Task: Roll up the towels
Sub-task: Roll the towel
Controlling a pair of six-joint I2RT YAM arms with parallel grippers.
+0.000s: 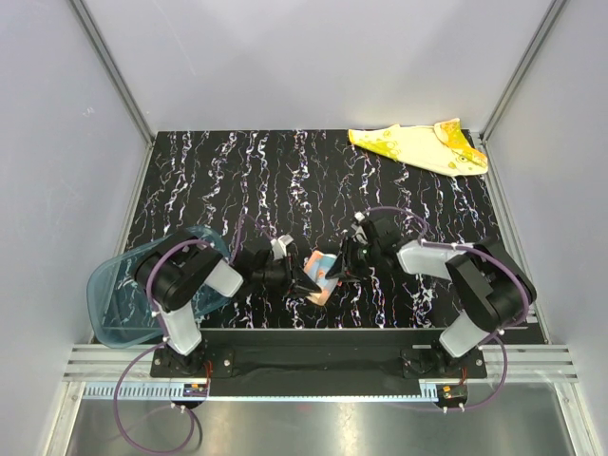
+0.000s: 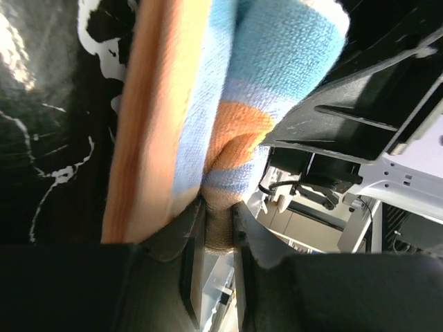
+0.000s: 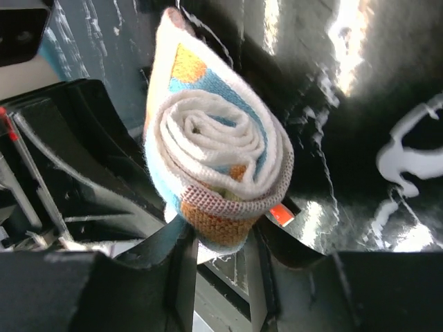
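Left fingers (image 2: 188, 277), right fingers (image 3: 173, 270) pinch rolled towel (image 3: 214, 138); red tag (image 3: 280, 215) illegible.

Silver-and-black arms (image 1: 185, 275), purple cables (image 1: 116, 408), black left claw (image 2: 218, 207) and right claw (image 3: 221, 235).

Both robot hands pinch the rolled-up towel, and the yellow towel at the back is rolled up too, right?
No. The yellow towel is not rolled; it lies spread out, as the top external view shows. The left gripper and right gripper do pinch the rolled towel.

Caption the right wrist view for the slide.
Right claw pinches the rolled orange-pink towel end-on, spiral layers visible, black marbled table behind.
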